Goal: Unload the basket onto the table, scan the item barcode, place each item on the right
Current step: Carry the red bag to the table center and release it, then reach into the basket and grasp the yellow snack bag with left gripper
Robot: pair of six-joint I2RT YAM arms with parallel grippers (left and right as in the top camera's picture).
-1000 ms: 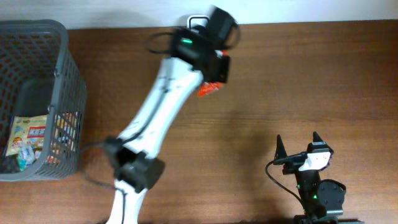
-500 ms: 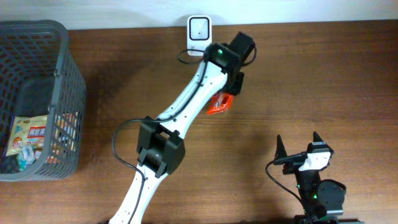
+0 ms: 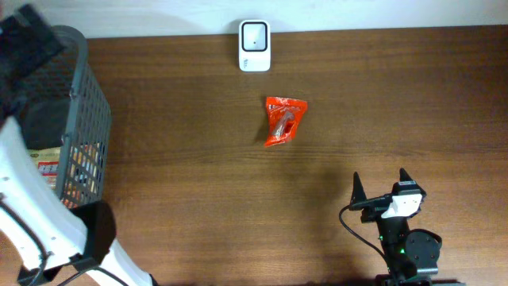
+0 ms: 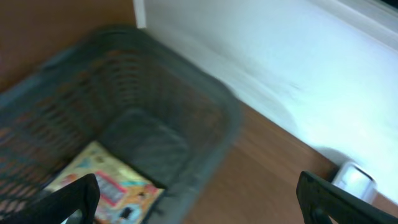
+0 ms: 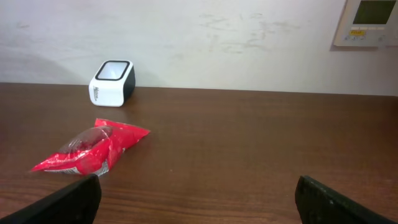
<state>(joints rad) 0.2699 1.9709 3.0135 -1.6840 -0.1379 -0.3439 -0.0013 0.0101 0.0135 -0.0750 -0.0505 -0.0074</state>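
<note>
The item, a red packet (image 3: 284,121), lies loose on the brown table a little in front of the white scanner (image 3: 254,35) at the back edge. The right wrist view has the red packet (image 5: 93,148) at its left, with the scanner (image 5: 112,83) behind it. My left gripper (image 4: 199,202) is open and empty, hovering over the grey basket (image 4: 205,106), and its arm (image 3: 32,206) stretches along the table's left side. My right gripper (image 3: 381,191) rests open near the front right, well short of the packet.
The grey mesh basket (image 3: 79,119) stands at the far left and holds a yellow snack packet (image 3: 48,167) with other items. In the left wrist view, the yellow packet (image 4: 106,186) lies on the basket floor. A wall runs behind the table.
The left gripper opened and let go of the red packet, which now lies below the scanner. The left arm swung far left to above the basket. The right arm stayed still.
</note>
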